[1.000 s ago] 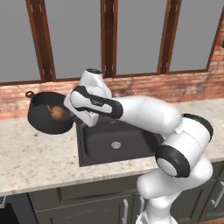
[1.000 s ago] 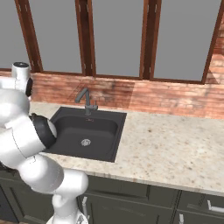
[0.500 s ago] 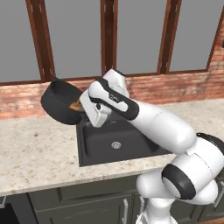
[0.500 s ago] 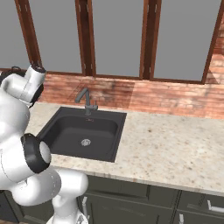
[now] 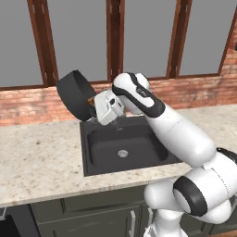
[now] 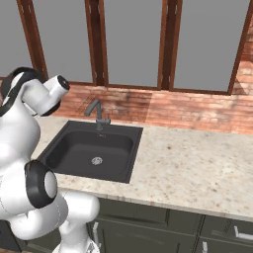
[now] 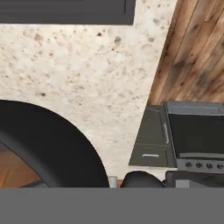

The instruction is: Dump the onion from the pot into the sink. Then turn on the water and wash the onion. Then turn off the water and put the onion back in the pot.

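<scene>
The black pot point(image 5: 75, 94) hangs in the air above the counter, just past the back left corner of the sink point(image 5: 139, 159). It is tipped on its side with its mouth turned to the right. My gripper point(image 5: 94, 107) is shut on the pot's rim. A small orange-brown patch, the onion point(image 5: 91, 100), shows at the pot's mouth right beside the hand. In the hand view the pot's dark curved wall point(image 7: 57, 144) bulges in the lower left. The sink's round silver drain point(image 5: 122, 153) lies bare, and the basin point(image 6: 74, 153) holds nothing.
A faucet point(image 6: 98, 114) stands at the sink's back edge. Speckled stone counter point(image 5: 37, 162) runs on both sides, with a brick ledge and windows behind. The hand view looks down at cabinets and a stove point(image 7: 197, 140) on a wooden floor.
The arm has carried the pot up and to the right, from over the left counter to the sink's back left corner, and tipped it further onto its side.
</scene>
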